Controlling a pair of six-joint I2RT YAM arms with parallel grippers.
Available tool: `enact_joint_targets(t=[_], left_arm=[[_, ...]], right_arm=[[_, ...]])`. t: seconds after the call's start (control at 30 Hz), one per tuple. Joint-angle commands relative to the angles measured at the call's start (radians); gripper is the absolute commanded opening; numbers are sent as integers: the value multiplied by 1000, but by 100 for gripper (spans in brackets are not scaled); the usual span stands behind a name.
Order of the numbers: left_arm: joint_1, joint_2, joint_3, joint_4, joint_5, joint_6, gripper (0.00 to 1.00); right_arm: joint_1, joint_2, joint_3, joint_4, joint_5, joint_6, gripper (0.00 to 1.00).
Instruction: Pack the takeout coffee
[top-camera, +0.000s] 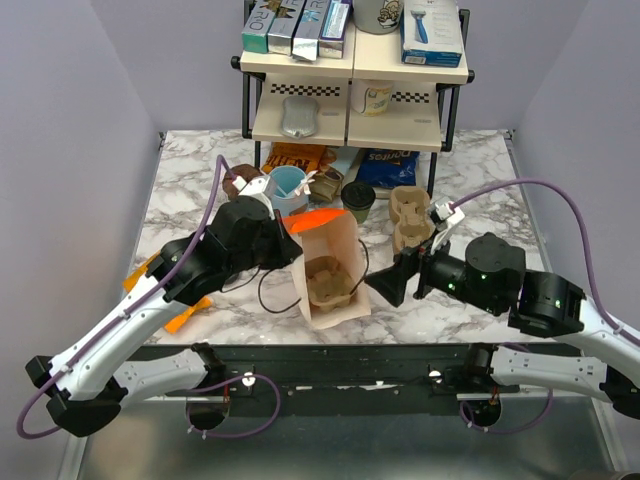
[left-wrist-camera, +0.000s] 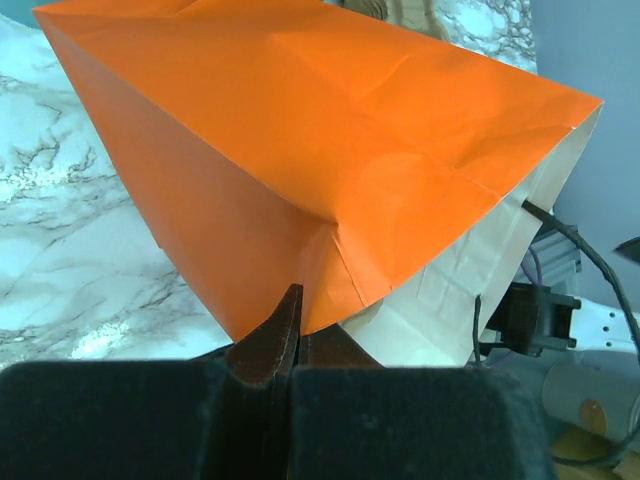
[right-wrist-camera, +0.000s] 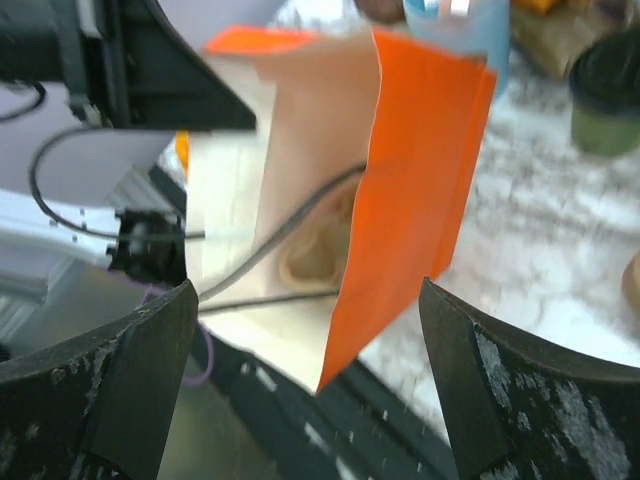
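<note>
The takeout coffee (top-camera: 358, 200), an olive-green cup with a black lid, stands upright on the marble behind the bag; the right wrist view shows the coffee (right-wrist-camera: 606, 98) at far right. An orange paper bag (top-camera: 335, 262) stands open mid-table with a brown pulp carrier (top-camera: 325, 281) inside. My left gripper (top-camera: 288, 246) is shut on the bag's left rim, pinching the orange paper (left-wrist-camera: 320, 150) between its fingertips (left-wrist-camera: 285, 325). My right gripper (top-camera: 380, 285) is open beside the bag's right side, the bag's orange edge (right-wrist-camera: 410, 210) still ahead of its spread fingers (right-wrist-camera: 150, 380).
A light blue cup (top-camera: 288, 185) and snack bags sit behind the bag. Stacked pulp carriers (top-camera: 410, 215) lie to the right of the coffee. A two-tier shelf rack (top-camera: 355, 95) with boxes fills the back. More orange paper (top-camera: 188, 312) lies under the left arm.
</note>
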Motion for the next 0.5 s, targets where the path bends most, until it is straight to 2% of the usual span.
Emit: enact_joint_targets(t=[0.0, 0.07, 0.13, 0.3, 0.47], left_arm=[[5, -21, -55, 31, -43, -63, 0], [5, -26, -67, 33, -70, -91, 0], [5, -43, -81, 46, -104, -115, 0], [5, -72, -121, 100, -71, -123, 0], [3, -70, -119, 96, -28, -95, 0]], right_arm=[[3, 15, -11, -158, -145, 109, 100], [5, 43, -36, -121, -187, 93, 100], [34, 91, -50, -112, -146, 93, 100], [63, 169, -94, -74, 142, 158, 99], [63, 261, -68, -130, 310, 206, 92]])
